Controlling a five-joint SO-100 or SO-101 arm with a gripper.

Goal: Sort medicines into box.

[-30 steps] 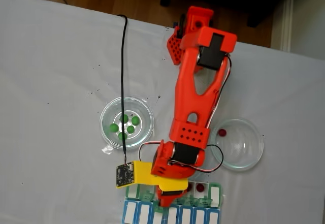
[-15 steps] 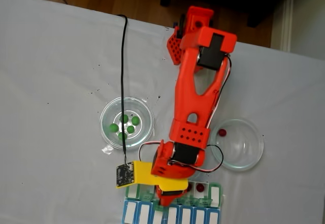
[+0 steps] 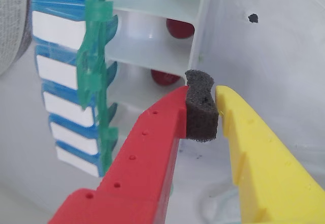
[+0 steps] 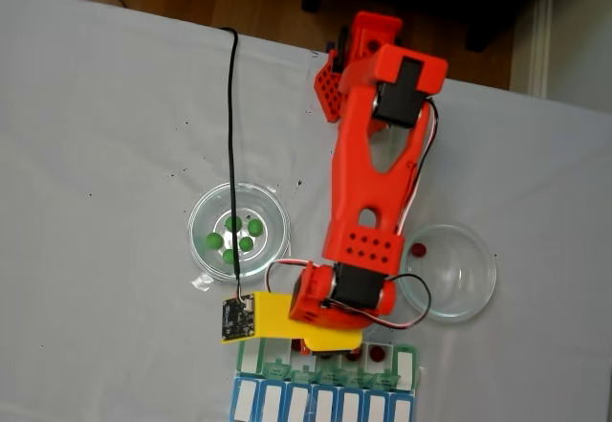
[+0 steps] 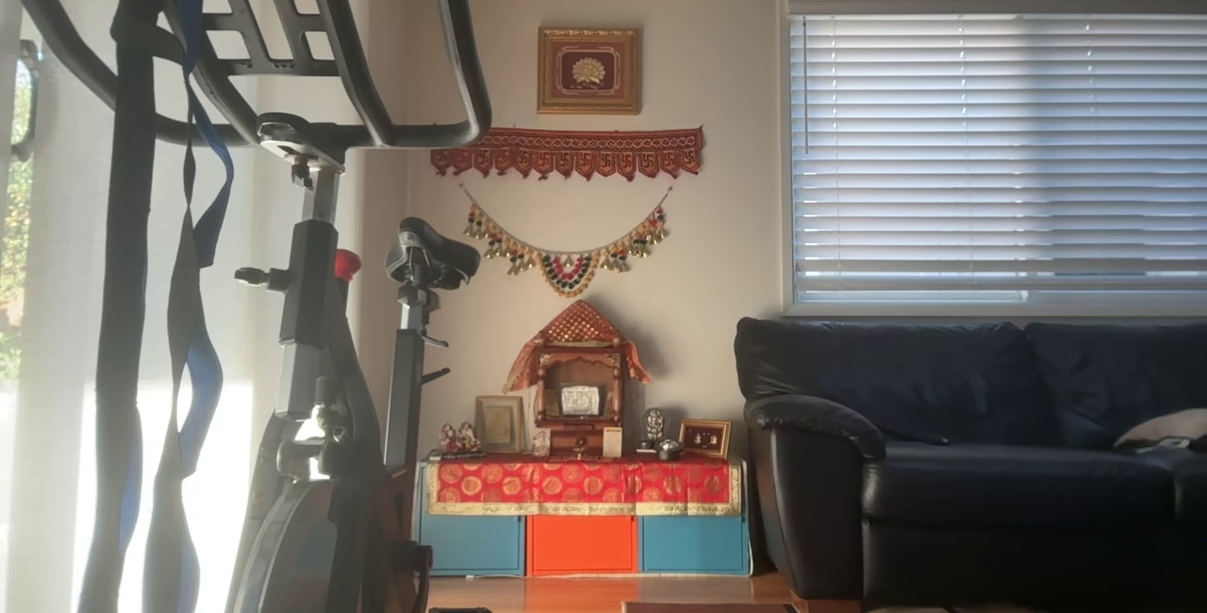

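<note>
**Red pills going into the box, one dish nearly done**

While the pincer [image 3: 203, 113] hangs over the open row of the box [image 3: 200, 36], its red and yellow jaws stand clenched on their own grey foam pad, with no pill between them in the wrist view. So the drop looks made, as a judgement, and the arm is between deliveries.

- Just beyond the tips, in the wrist view: two dark red pills, one in the nearest open compartment [image 3: 163, 77], one in the compartment past it [image 3: 180, 28].
- Left of the tips: the green lid hinges [image 3: 94, 66], then the blue row.
- Fixed view: pincer [image 4: 320, 345] sits at the upper edge of the box [image 4: 409, 369]; a red pill [image 4: 378, 352] lies in a compartment just right of it.
- Up and right of the pincer: the clear dish [image 4: 478, 278] with one red pill [image 4: 418, 249] left.
- Up and left: the other dish [image 4: 273, 210] with five green pills [image 4: 234, 223], untouched.

Next move, as judged: lift clear of the compartment walls, swing to the right-hand dish, open the jaws and come down on the lone red pill. It is small and round and lies near the glass wall, so it may roll away from the tips.
</note>
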